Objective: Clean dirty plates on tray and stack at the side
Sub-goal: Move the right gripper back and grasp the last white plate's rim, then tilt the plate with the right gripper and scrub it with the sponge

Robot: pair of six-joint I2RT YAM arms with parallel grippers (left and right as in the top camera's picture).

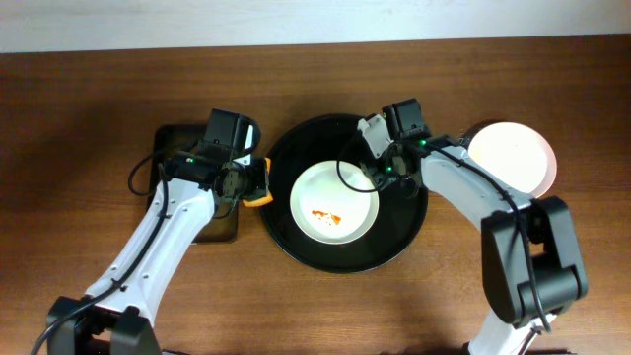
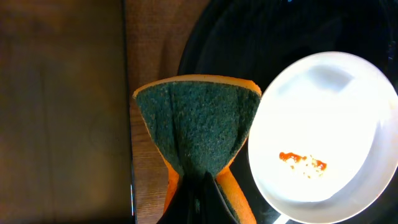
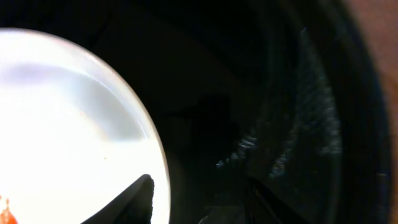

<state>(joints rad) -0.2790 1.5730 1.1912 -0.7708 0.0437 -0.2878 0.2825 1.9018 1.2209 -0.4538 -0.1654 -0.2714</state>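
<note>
A white plate point(image 1: 335, 202) with an orange-red smear lies in the round black tray point(image 1: 296, 148). My left gripper point(image 1: 251, 184) is shut on a folded orange sponge with a green scouring face point(image 2: 199, 121), just left of the tray's rim, beside the plate point(image 2: 323, 130). My right gripper point(image 1: 382, 170) is open at the plate's right edge. In the right wrist view one finger is over the plate point(image 3: 62, 124) and the other over the tray floor point(image 3: 280, 93), the gripper point(image 3: 199, 186) straddling the rim. A clean white plate point(image 1: 513, 158) sits on the tabletop at the right.
A small rectangular dark tray point(image 1: 168, 148) lies left of the round tray, partly under my left arm; it also shows in the left wrist view point(image 2: 62, 93). Wood-grain tabletop point(image 1: 79, 118) surrounds everything. The table's back edge runs along the top.
</note>
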